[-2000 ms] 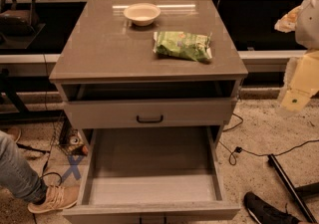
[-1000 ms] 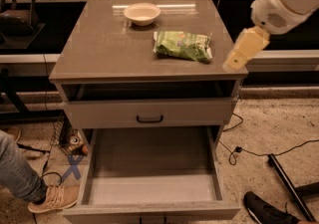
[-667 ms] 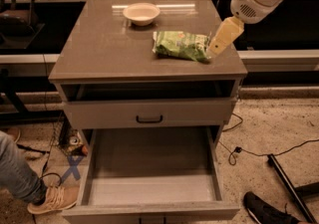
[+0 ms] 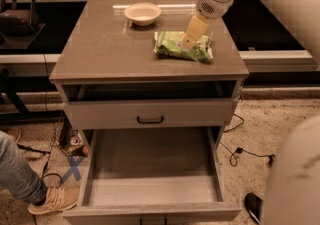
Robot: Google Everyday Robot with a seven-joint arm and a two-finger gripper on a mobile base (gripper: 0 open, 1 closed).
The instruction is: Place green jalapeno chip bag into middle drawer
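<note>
Hanging over the chip bag [image 4: 170,45] on the cabinet top [image 4: 105,44], the gripper [image 4: 192,34] is lining up a grasp; its opening I cannot tell. The drawer [image 4: 150,161] is waiting open below.

I see the green jalapeno chip bag [image 4: 172,46] lying flat on the cabinet top [image 4: 105,51], toward its right side in my view. It is a crinkly, pillow-shaped foil pack in light and dark green with pale markings. The gripper [image 4: 192,34] sits over the bag's middle, touching or just above it; I cannot tell which. Below, the middle drawer [image 4: 152,166] stands pulled well out — a wide, shallow grey box, its low side walls and plain floor in view.
</note>
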